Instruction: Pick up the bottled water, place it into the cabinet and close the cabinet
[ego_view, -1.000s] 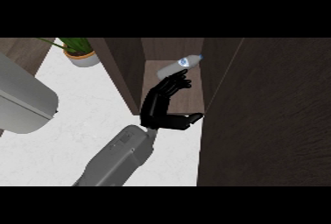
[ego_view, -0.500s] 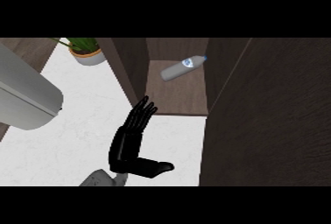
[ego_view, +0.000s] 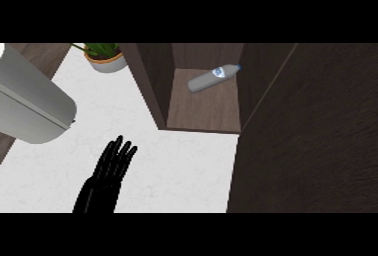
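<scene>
- Black left hand (ego_view: 105, 176) at the lower left of the head view, over the counter. Fingers straight and together, pointing up-view, nothing in it: released.
- It sits well apart from the cabinet opening, not touching the cabinet.
- Right hand does not show. A big grey rounded shape (ego_view: 29, 107) at the left edge is a fixed object, not the other forearm.
- White marble counter (ego_view: 173, 167) under and around the hand.
- Dark wood cabinet (ego_view: 151, 82) up-view and right of the hand, open front, brown shelf floor visible.
- Bottled water (ego_view: 212, 78) lies on its side on that shelf, toward the back, cap end pointing up-right, blue label showing. Nothing touches it.
- Large dark wood panel (ego_view: 310, 145) fills the right side, from the cabinet's right edge down to the lower border. Reads as the open cabinet door, judged from its position.
- Potted plant (ego_view: 106, 59) at the top left, on the counter beside the cabinet's left wall, out of the way.
- Step: pick and place look done, since the bottle is inside and the hand is free. Closing the cabinet is what's left.
- Next move calls for getting the hand across to the outer face of that right panel and pushing it round over the opening. Open fingers would do, no grasp needed.
- Watch: the bottle lies loose on its side and could roll. It is well inside the front edge, so the door should clear it.
</scene>
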